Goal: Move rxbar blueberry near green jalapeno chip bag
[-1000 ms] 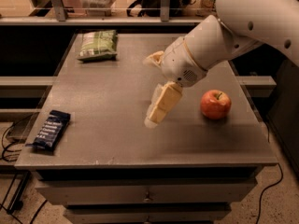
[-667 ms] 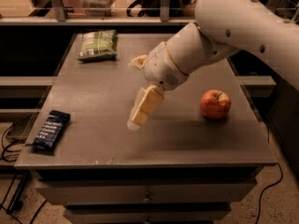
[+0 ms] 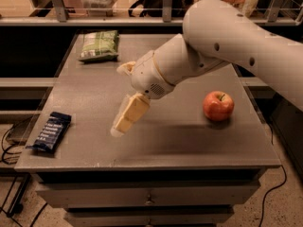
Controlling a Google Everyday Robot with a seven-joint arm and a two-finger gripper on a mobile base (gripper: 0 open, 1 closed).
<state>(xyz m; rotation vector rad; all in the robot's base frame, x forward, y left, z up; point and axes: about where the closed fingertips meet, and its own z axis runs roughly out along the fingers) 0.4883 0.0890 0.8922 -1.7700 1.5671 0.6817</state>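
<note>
The rxbar blueberry [image 3: 50, 131], a dark navy bar with white text, lies at the front left corner of the grey table [image 3: 189, 141]. The green jalapeno chip bag [image 3: 99, 45] lies at the back left of the table. My gripper [image 3: 124, 122] hangs over the middle front of the table, pointing down and left, to the right of the bar and apart from it. It holds nothing that I can see.
A red apple [image 3: 218, 105] sits on the right side of the table. A rail and shelf with packets run behind the table. Drawers sit below the front edge and cables lie on the floor at the left.
My arm and gripper have swung left and toward the front, closer to the bar. The bar, bag and apple have not moved.
</note>
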